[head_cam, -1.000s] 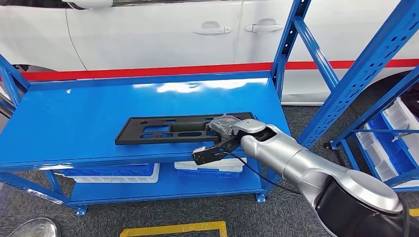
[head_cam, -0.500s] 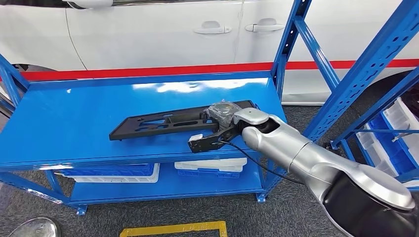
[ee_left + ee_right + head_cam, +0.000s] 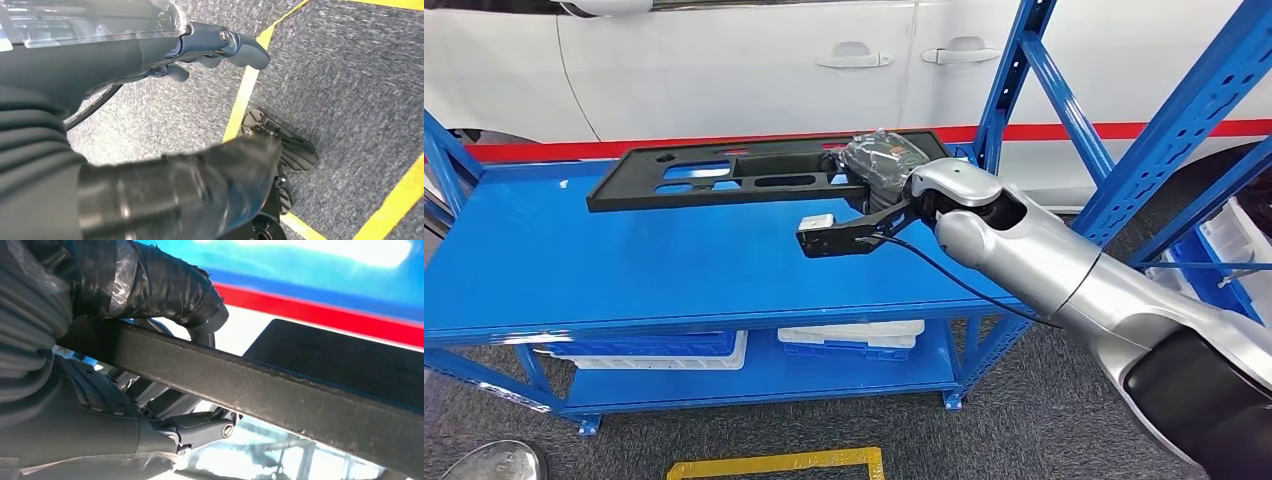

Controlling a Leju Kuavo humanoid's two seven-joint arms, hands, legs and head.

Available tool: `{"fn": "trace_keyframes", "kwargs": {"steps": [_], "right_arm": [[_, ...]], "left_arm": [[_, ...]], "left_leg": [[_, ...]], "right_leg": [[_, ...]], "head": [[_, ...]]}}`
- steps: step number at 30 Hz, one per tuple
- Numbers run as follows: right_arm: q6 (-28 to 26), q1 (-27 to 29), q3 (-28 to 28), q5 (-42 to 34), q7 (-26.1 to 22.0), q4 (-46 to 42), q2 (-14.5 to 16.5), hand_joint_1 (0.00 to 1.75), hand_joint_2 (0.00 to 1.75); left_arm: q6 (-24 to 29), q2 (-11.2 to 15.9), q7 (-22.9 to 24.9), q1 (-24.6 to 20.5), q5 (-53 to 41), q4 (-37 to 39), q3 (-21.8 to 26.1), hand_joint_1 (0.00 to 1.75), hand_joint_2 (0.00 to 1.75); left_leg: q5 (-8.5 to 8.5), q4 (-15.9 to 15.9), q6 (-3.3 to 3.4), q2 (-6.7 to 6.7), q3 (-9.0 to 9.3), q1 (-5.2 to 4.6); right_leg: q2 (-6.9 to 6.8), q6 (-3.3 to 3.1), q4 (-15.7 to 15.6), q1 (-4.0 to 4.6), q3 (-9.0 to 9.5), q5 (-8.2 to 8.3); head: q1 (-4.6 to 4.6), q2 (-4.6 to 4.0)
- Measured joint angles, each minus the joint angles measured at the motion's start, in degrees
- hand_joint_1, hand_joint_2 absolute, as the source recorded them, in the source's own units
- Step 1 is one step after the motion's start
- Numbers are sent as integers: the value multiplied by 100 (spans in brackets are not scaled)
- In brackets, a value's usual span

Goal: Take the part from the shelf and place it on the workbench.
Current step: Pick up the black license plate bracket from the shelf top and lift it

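Observation:
The part [image 3: 724, 175] is a long black plastic panel with several cut-outs. It hangs level in the air above the blue shelf's top deck [image 3: 624, 270], touching nothing else. My right hand [image 3: 886, 165], wrapped in clear film, grips the panel's right end. In the right wrist view the thumb [image 3: 150, 285] lies over the panel's edge [image 3: 280, 390] and the fingers curl under it. My left hand [image 3: 100, 65] hangs over grey floor with its fingers apart and nothing in them.
A white car [image 3: 724, 70] with a red stripe stands right behind the shelf. Blue slanted uprights [image 3: 1014, 90] rise at the shelf's right end. White bins [image 3: 849, 338] sit on the lower deck, more bins [image 3: 1214, 270] at far right. Yellow tape [image 3: 774, 463] marks the floor.
My right arm has lifted the panel off the top deck, first tilting its right end up, then carrying it almost straight up.

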Motion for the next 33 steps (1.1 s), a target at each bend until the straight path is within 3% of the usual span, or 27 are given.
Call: {"fn": "trace_keyframes", "kwargs": {"steps": [21,33], "right_arm": [[56,-270,-653,-155,209,-1055,-435,175,175],[2,-299,-708,-141,185,-1136,-611,175,175]], "left_arm": [[10,0,-67,4,70,0,14,0,175],[60,-2,-49,4,44,0,20,0,175]], "left_leg": [[-1,2,1,-1,-3,0],[-1,3,2,-1,-4,0]], "right_leg": [[0,0,-2,0,-1,0],[1,6,-5,0,-1,4]], "head": [[0,0],[0,0]]}}
